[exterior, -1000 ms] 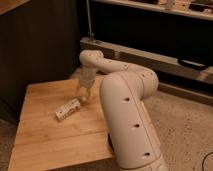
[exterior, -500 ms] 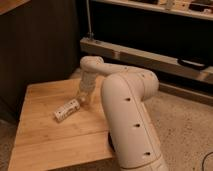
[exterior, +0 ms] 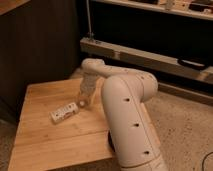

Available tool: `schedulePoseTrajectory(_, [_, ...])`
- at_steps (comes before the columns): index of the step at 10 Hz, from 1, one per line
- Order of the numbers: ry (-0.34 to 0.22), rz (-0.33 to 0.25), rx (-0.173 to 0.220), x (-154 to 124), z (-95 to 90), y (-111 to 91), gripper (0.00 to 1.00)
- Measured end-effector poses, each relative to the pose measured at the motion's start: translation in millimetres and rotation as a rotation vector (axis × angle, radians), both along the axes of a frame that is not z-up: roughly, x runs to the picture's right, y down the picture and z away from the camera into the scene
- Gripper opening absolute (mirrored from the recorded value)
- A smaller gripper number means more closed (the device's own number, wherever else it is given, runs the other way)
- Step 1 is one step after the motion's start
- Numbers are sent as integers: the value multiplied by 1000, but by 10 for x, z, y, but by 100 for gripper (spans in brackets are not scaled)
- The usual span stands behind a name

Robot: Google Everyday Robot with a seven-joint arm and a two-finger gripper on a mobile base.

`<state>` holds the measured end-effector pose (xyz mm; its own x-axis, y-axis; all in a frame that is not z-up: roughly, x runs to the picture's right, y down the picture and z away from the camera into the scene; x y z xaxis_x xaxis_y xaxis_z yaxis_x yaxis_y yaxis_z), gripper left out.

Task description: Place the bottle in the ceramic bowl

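The gripper (exterior: pixel 84 100) hangs just beside the cap end of the bottle (exterior: pixel 65 113), which lies flat on the tabletop (exterior: pixel 40 145). The gripper is part open. An off-centre descent could knock the bottle aside.

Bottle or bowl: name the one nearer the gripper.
The white bottle, lying just beside the gripper; the dark bowl sits farther off, mostly hidden behind the arm.

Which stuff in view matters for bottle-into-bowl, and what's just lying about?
Job: bottle, lying on the table; gripper, close beside it. Bowl not clearly seen, maybe behind the arm.
Lying about: metal rack behind; dark loop on it.
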<state>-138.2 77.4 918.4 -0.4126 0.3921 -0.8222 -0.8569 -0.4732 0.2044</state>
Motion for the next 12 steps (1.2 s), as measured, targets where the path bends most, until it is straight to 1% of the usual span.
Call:
schedulePoseTrajectory(3, [7, 16, -38, -23, 6, 49, 65])
schedulePoseTrajectory(6, [28, 29, -66, -8, -51, 79, 64])
schedulePoseTrajectory(8, [33, 32, -87, -2, -73, 91, 51])
schedulePoseTrajectory(9, [32, 33, -102, -19, -82, 95, 38])
schedulePoseTrajectory(10, [28, 33, -111, -23, -79, 93, 30])
schedulePoseTrajectory(11, [25, 33, -117, -25, -75, 95, 26])
schedulePoseTrajectory(12, [19, 30, -133, -52, -63, 110, 25])
